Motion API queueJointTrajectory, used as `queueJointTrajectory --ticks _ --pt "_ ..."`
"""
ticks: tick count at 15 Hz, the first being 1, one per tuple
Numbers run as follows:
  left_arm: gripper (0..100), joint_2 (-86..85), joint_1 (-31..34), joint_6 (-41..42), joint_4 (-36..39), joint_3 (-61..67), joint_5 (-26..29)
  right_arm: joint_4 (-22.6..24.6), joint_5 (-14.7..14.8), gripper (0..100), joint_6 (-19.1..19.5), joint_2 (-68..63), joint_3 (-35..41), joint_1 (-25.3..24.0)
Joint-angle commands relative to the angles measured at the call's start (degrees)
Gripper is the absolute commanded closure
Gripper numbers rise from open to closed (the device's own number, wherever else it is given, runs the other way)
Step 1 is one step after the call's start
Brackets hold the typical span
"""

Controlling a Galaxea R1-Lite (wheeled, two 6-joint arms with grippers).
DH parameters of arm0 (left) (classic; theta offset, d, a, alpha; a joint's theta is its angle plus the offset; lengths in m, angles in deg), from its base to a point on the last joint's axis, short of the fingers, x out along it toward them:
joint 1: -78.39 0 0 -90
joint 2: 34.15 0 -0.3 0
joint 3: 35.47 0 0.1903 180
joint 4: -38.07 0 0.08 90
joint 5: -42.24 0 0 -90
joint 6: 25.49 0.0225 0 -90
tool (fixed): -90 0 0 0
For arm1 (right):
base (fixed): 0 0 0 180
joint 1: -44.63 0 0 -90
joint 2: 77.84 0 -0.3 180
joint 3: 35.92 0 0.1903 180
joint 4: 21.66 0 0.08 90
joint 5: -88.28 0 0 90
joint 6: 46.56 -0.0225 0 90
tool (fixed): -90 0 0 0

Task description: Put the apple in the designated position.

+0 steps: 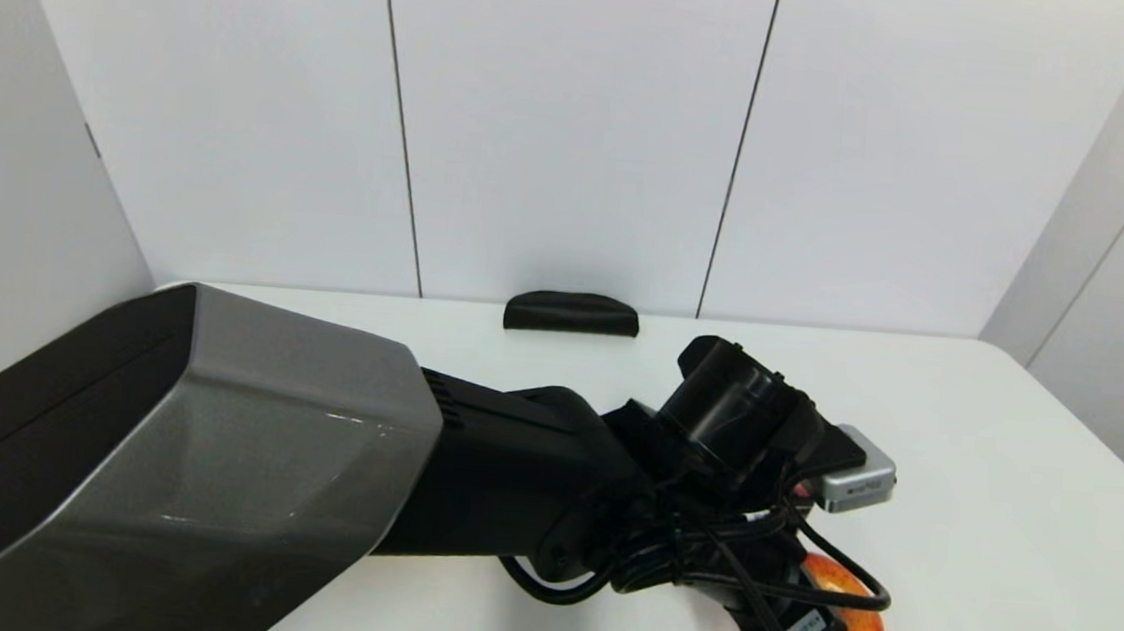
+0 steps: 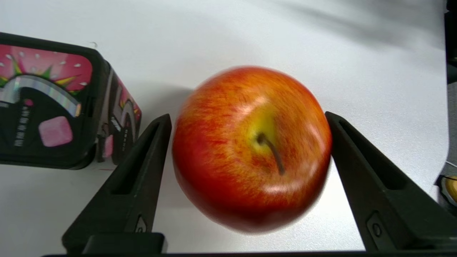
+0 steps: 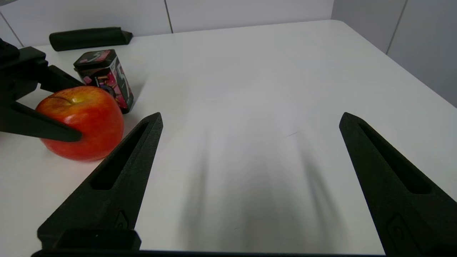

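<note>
The red apple [image 2: 250, 150], streaked yellow-orange with its stem up, rests on the white table [image 3: 267, 71]. My left gripper [image 2: 247, 116] straddles it, one black finger against each side, opening to release the apple. In the head view the left arm reaches across to the front right and only a sliver of the apple [image 1: 861, 620] shows beneath the wrist. From the right wrist view the apple [image 3: 84, 121] lies off to one side of my right gripper [image 3: 250, 117], which hovers open over bare tabletop. No mark shows the designated position.
A small black tin with pink print [image 2: 46, 103] stands close beside the apple, also seen as the tin [image 3: 107, 75] just behind it. A long black pouch-like object [image 1: 572, 313] lies at the table's far edge by the wall.
</note>
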Motion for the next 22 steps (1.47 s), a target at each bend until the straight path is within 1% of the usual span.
queueJointTrajectory --ticks 1,9,12,13,14,16,17,18,19,20,22 --pt "0 -0.5 0.0 0.0 -0.1 0.1 0.1 0.0 0.1 0 0.0 0.0 0.7 0.0" --pt "0 -7.2 0.1 0.1 -1.2 0.2 0.1 0.0 0.0 0 0.0 0.0 0.7 0.0" --pt "0 -13.5 0.2 0.0 -2.3 0.3 -0.5 0.0 0.0 0 0.0 0.0 0.7 0.0" --pt "0 -17.7 0.6 0.0 -3.5 1.1 -3.5 0.0 0.1 0 0.0 0.0 0.7 0.0" --pt "0 -21.3 1.1 -0.1 -3.7 3.0 -7.8 0.0 0.1 0 0.0 0.0 0.7 0.0" --pt "0 -30.7 3.0 0.1 -3.5 10.2 -18.0 0.0 0.1 0 0.0 0.0 0.7 0.0" --pt "0 -35.7 4.5 0.1 -3.5 14.1 -21.5 0.0 0.0 0 0.0 0.0 0.7 0.0" --pt "0 -40.8 6.7 0.1 -3.3 18.4 -23.0 0.0 0.0 0 0.0 0.0 0.7 0.0" --pt "0 -47.3 10.7 1.6 -2.8 24.2 -23.1 0.0 0.1 0 0.0 0.0 0.7 0.0" --pt "0 -52.2 15.7 4.3 -1.4 29.2 -23.0 0.0 0.0 0 0.0 0.0 0.7 0.0" --pt "0 -61.4 27.4 9.9 4.5 39.4 -22.9 0.0 0.0 0 0.0 0.0 0.7 0.0"
